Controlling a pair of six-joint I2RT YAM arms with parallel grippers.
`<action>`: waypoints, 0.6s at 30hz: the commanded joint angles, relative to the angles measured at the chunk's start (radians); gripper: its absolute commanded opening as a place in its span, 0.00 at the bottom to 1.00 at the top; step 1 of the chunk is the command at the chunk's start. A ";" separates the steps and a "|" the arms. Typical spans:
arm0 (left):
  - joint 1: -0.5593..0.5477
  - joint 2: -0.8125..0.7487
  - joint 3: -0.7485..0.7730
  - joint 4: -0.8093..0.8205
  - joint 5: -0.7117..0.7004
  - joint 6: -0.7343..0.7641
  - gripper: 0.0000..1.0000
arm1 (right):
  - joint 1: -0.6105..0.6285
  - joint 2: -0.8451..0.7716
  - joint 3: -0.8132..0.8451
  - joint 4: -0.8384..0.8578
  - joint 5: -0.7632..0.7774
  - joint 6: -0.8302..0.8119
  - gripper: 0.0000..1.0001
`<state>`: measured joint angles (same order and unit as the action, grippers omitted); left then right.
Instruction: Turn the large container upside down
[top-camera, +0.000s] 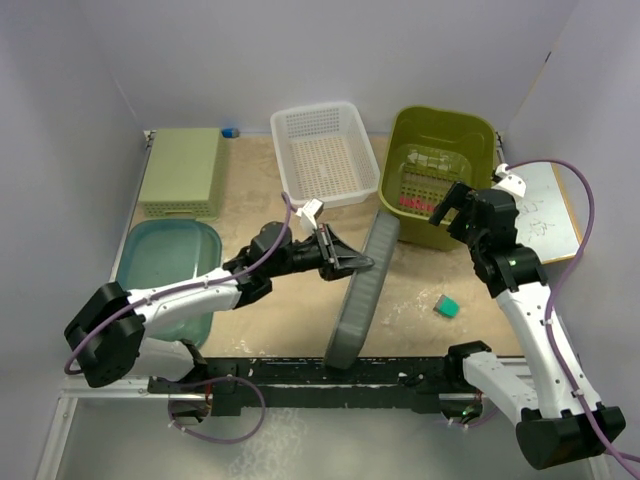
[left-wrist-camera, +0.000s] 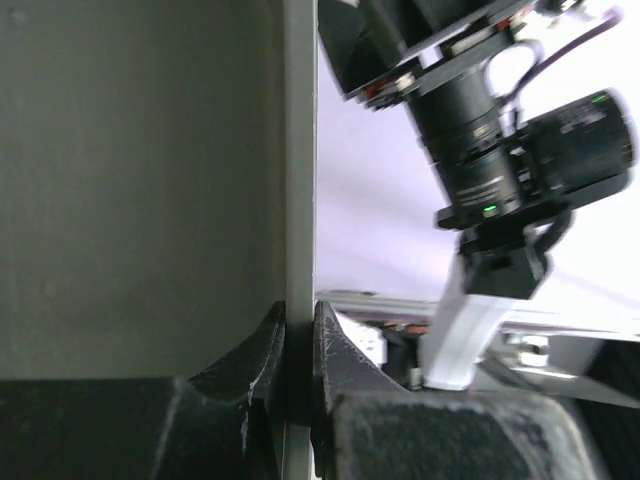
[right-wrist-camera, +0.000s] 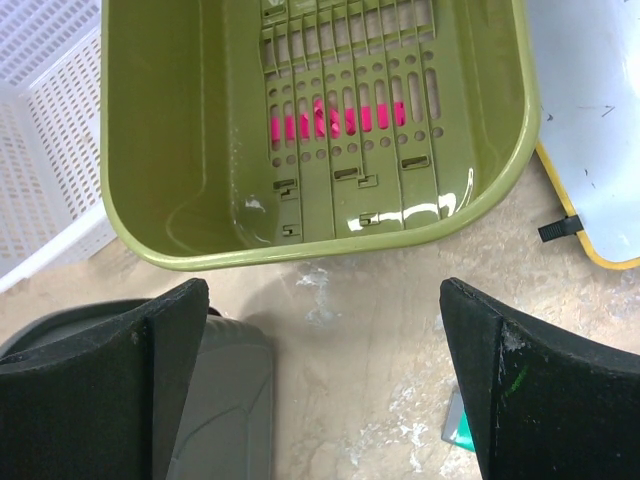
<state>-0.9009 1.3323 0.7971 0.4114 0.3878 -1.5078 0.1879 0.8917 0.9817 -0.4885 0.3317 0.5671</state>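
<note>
The left gripper (top-camera: 360, 264) is clamping the rim of the grey container (top-camera: 357, 312), which is standing on edge at centre, near the arms. The flip looks midway. Next it needs tipping past upright, mouth down, while the right gripper (top-camera: 453, 207) is hovering wide open by the far green basket (top-camera: 470, 122).

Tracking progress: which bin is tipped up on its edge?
The grey bin, its rim pinched by the left fingers; the white bin, olive bin and teal bin sit flat.

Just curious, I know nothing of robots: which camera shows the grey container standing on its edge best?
The top external view: the whole grey container shows, tipped on edge, rim pinched by the left tool. The left wrist view shows only wall and rim close up; the right wrist view, one corner.
</note>
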 joint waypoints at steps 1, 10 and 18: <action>0.066 -0.045 -0.150 0.526 0.016 -0.343 0.00 | 0.002 -0.006 0.013 0.017 0.021 0.011 1.00; 0.207 -0.260 -0.326 0.227 -0.047 -0.248 0.00 | 0.002 -0.001 -0.001 0.031 -0.005 0.016 1.00; 0.358 -0.471 -0.318 -0.372 -0.026 0.021 0.33 | 0.002 0.005 -0.038 0.063 -0.079 0.050 1.00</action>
<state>-0.5892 0.9131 0.4431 0.3912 0.3622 -1.6531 0.1879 0.8970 0.9592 -0.4706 0.2951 0.5873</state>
